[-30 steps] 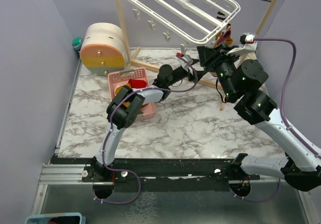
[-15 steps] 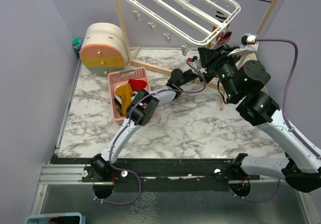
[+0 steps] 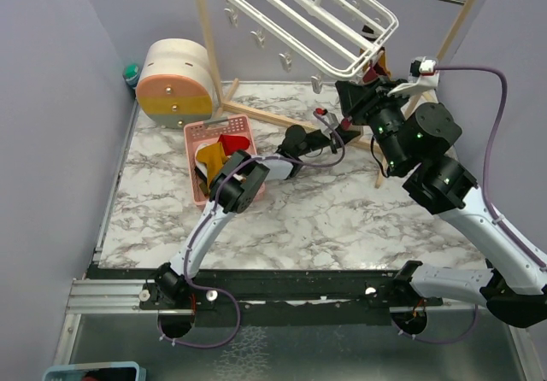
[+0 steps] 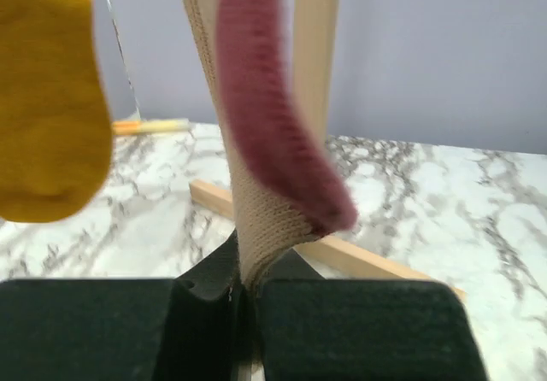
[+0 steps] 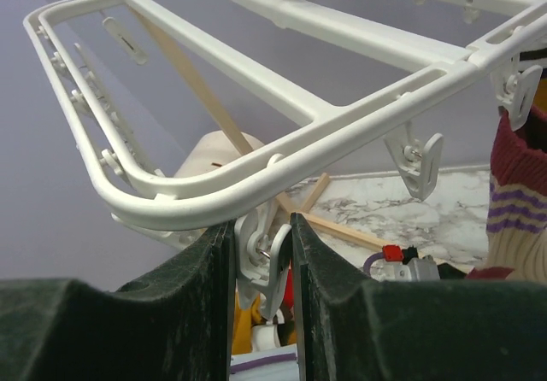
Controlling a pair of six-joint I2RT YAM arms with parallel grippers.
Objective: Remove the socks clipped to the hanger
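**Soft sock in your left grip, clip in your right**

Your left gripper (image 4: pixel 244 291) is clamped on the lower end of the striped sock (image 4: pixel 256 176), which hangs from the hanger (image 5: pixel 282 155). It is a light, limp knit and will likely stretch before it lets go, so hold low and pull steadily. Your right gripper (image 5: pixel 261 227) pinches a clip (image 5: pixel 263 261) under the frame's rim. The left wrist view shows a mustard sock (image 4: pixel 43 108) hanging just beside. The top and right wrist views show loose socks (image 3: pixel 215 152) in the pink basket (image 3: pixel 209 129), well apart from the hanger.
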